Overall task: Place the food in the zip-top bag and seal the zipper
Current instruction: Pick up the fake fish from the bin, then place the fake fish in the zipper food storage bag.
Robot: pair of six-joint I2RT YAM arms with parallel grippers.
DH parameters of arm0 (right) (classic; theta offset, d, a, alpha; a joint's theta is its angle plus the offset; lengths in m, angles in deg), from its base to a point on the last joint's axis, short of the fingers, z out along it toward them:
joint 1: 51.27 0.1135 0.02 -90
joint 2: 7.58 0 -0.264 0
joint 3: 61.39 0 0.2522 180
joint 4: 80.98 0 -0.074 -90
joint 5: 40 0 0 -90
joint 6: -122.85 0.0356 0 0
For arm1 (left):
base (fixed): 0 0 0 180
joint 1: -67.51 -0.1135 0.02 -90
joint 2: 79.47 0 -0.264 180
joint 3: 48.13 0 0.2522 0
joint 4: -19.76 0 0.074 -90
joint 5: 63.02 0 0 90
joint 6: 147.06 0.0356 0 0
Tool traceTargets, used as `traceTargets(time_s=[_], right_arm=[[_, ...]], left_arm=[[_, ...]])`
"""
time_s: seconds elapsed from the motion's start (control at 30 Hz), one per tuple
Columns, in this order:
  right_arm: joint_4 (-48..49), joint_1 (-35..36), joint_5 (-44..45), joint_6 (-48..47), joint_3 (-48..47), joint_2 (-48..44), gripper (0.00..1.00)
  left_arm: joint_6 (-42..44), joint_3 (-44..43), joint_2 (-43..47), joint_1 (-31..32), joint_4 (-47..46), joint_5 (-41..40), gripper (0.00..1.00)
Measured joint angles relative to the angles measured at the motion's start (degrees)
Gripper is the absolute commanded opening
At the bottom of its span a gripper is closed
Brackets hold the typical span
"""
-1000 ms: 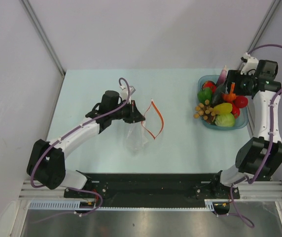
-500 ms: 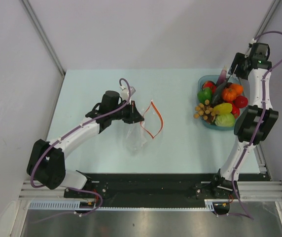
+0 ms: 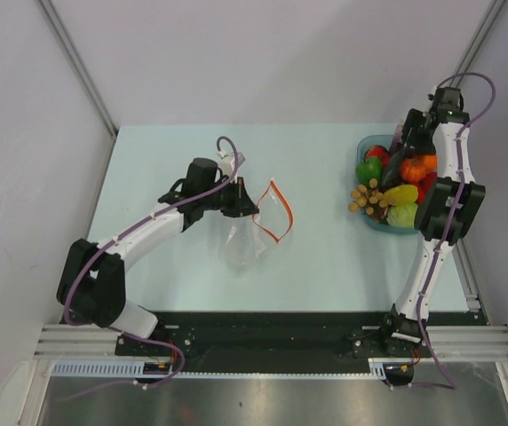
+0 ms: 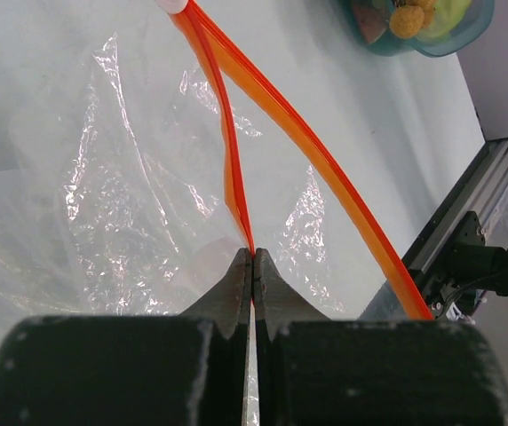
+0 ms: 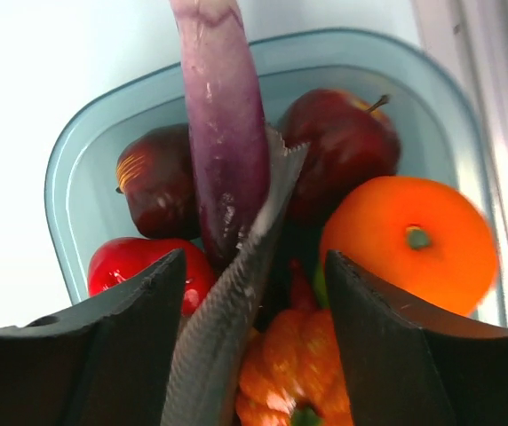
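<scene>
From the left wrist, the tray (image 4: 480,27) is cut off by the top edge and its food (image 4: 407,19) is a blur. The zipper (image 4: 321,164) runs off the top, its near end lost inside the left gripper (image 4: 252,259). From the right wrist, the purple vegetable (image 5: 223,124) is cropped at the top; the grey ridged thing (image 5: 236,284) beside it looks like a toy fish.

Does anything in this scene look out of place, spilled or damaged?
Nothing looks spilled or damaged. The blue tray is heaped, though: a long purple vegetable sticks out over its far rim, and a cluster of tan balls seems to hang over its left rim, so both could tip out.
</scene>
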Motion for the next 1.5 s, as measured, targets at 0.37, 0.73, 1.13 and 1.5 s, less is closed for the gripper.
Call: traceTargets(time_s=[0.37,0.73,1.13,1.5], right_arm=[[-1.05,0.55,-2.34,2.25,-0.13,1.25,0.09],[-1.97,-1.03,-7.93,5.07,1.16,-3.02,0.00],[16.26,2.34,-19.69,17.29,18.12,-28.81,0.00],[44.48,31.28,-11.80,28.15,39.58,-45.92,0.00]], left_arm=[[-0.13,-1.75,-1.62,-0.98,1.86,0.24,0.00],[-1.09,-2.93,-1.60,-1.40,2.60,0.76,0.00],[-6.45,-1.57,2.40,-3.78,-0.09,4.50,0.00],[-15.69,0.15,6.34,-4.85,-6.86,4.31,0.00]])
